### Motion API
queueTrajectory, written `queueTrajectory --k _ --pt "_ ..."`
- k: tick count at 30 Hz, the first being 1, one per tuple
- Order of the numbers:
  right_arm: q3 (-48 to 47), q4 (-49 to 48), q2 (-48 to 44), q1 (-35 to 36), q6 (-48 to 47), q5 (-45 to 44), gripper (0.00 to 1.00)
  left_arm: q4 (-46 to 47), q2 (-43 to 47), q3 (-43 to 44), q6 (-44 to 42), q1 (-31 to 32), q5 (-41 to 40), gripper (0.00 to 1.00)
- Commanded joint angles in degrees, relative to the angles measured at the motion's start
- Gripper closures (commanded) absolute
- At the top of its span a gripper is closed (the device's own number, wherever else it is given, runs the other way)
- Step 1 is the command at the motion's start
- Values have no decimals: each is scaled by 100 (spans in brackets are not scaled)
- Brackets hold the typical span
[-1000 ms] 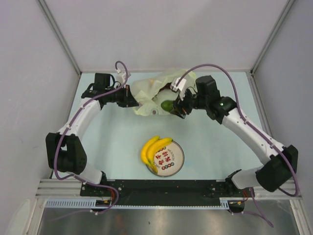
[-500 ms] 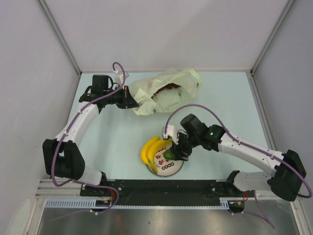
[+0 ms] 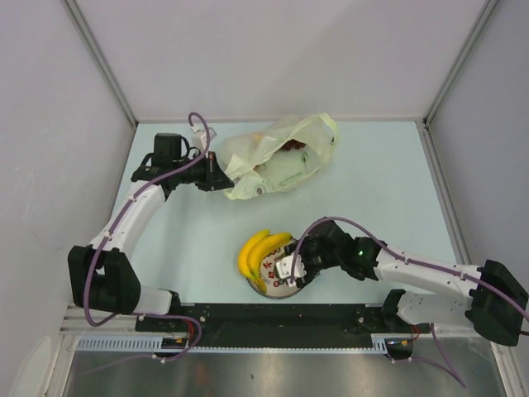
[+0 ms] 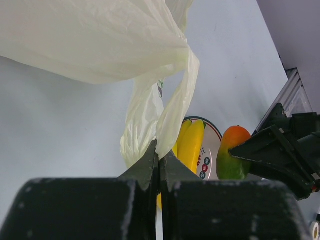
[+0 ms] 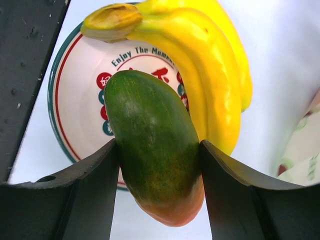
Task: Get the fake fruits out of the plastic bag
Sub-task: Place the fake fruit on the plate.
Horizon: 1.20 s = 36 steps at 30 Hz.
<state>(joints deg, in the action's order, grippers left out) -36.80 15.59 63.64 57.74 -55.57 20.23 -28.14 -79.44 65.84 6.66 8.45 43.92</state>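
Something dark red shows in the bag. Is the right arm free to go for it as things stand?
Probably not yet: the right gripper is shut on the mango over the plate, though the plastic bag looks open toward it.

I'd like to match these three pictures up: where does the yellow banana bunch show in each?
Top external: banana bunch lower centre, on the plate's left side.
Left wrist: banana bunch lower middle, partly behind the hanging plastic bag, left of the mango.
Right wrist: banana bunch upper right, beyond the mango.
Shared landmark: the white plate with red marks, under the bananas in all three.
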Motion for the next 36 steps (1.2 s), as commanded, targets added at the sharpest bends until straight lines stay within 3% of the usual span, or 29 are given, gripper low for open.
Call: queueTrajectory --k 1,4,13,26,36 --pt "155 -979 -115 45 -1122 402 59 107 297 -115 73 34 108 100" --pt "295 -1364 -10 115 -1360 473 53 133 359 -142 64 25 64 100" --pt "638 -2156 439 396 -1544 386 53 98 464 -291 -15 34 -15 100" --pt "691 -3035 1309 502 -1052 -89 52 -25 333 -318 -235 17 -261 99" --pt "709 -3256 1573 537 -1035 -159 34 -60 201 -212 -261 25 -253 99"
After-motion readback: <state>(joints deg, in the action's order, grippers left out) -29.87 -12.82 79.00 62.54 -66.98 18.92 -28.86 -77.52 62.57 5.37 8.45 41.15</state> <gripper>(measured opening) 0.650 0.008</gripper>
